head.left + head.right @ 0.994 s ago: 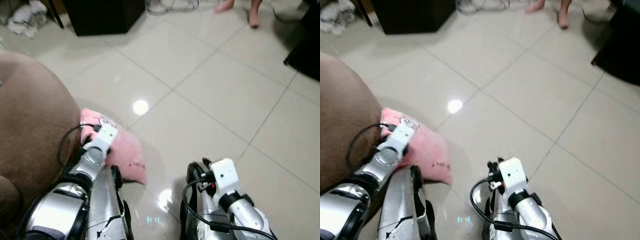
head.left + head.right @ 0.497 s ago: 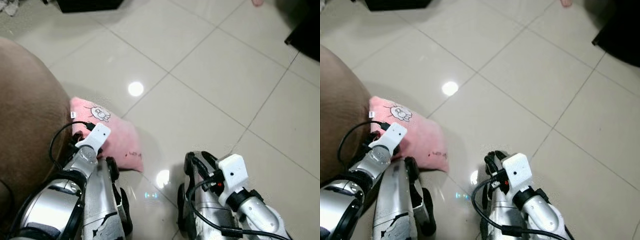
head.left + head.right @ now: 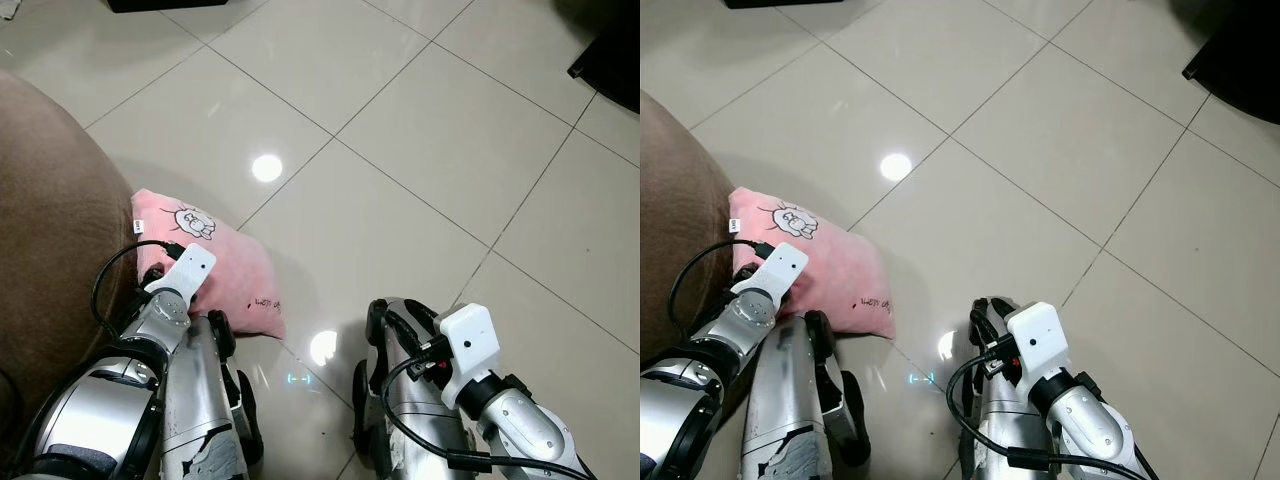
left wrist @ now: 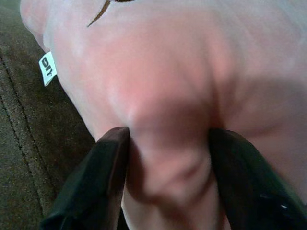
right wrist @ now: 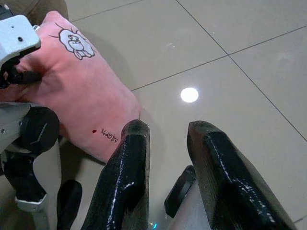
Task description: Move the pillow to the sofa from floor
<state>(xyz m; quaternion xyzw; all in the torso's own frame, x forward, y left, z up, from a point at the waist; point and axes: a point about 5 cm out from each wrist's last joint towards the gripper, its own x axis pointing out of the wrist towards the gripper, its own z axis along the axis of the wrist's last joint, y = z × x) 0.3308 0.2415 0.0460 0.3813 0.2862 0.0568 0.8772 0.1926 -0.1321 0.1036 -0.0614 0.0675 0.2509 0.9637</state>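
Observation:
A pink pillow with a cartoon print lies on the tiled floor, leaning against the brown sofa on my left. My left gripper is shut on the pillow. In the left wrist view its two black fingers pinch a fold of the pink fabric beside the sofa's cloth. The left wrist sits over the pillow's near edge in the head views. My right gripper hangs open over the floor to the right of the pillow, with nothing between its fingers.
My own silver legs stand just behind the pillow. Black furniture stands at the far right and a dark cabinet edge at the far left. Glossy tiles stretch ahead.
The camera has tilted down, so the person's feet and most of the dark cabinet have left the top of the picture. My left gripper stays on the pillow.

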